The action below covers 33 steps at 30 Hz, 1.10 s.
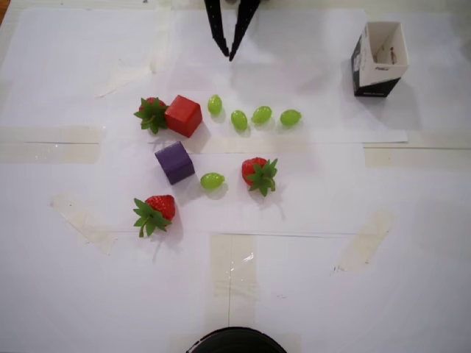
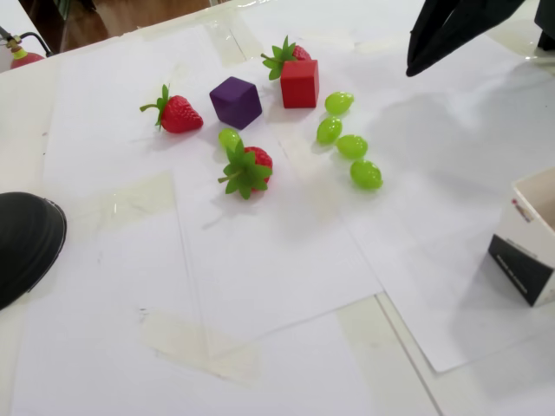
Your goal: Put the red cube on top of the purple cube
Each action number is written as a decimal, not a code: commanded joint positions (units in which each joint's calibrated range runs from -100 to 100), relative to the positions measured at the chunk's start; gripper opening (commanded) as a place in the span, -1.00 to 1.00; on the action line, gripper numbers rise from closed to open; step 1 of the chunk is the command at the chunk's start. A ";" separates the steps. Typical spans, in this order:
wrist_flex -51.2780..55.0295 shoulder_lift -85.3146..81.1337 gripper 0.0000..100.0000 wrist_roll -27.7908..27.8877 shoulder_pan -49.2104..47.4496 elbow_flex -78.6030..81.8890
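Red cube sat on the tabletop touching a strawberry, apart from the purple cube. The empty hand, fingers nearly closed, hung well beyond the red cube.

You are seeing three red plastic strawberries, five green plastic grapes and an open white-and-black carton box lying on white paper sheets.
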 commanded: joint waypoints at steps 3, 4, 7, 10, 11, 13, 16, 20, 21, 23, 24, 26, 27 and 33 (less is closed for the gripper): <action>-3.00 0.02 -1.00 -0.83 0.26 -2.00; -3.98 0.54 -1.00 -1.61 0.41 -2.82; -9.94 4.49 -1.00 -0.59 0.12 -5.18; -10.19 10.25 -1.00 1.66 -0.10 -11.45; -9.78 12.40 -1.00 2.05 0.12 -14.00; -8.72 16.27 -1.00 2.49 0.93 -19.00; -6.76 22.29 -1.00 2.59 3.21 -26.09; -4.96 31.92 -1.00 3.96 5.48 -35.45; -4.80 34.67 -1.00 4.30 5.71 -37.91; -3.65 39.66 -1.00 4.49 5.85 -42.45; -2.84 42.07 -1.00 4.49 5.93 -44.82; -0.71 47.14 -1.00 4.69 6.07 -49.91; 0.60 49.55 -1.00 4.79 6.29 -52.55; 10.07 62.88 -1.00 6.25 7.03 -71.09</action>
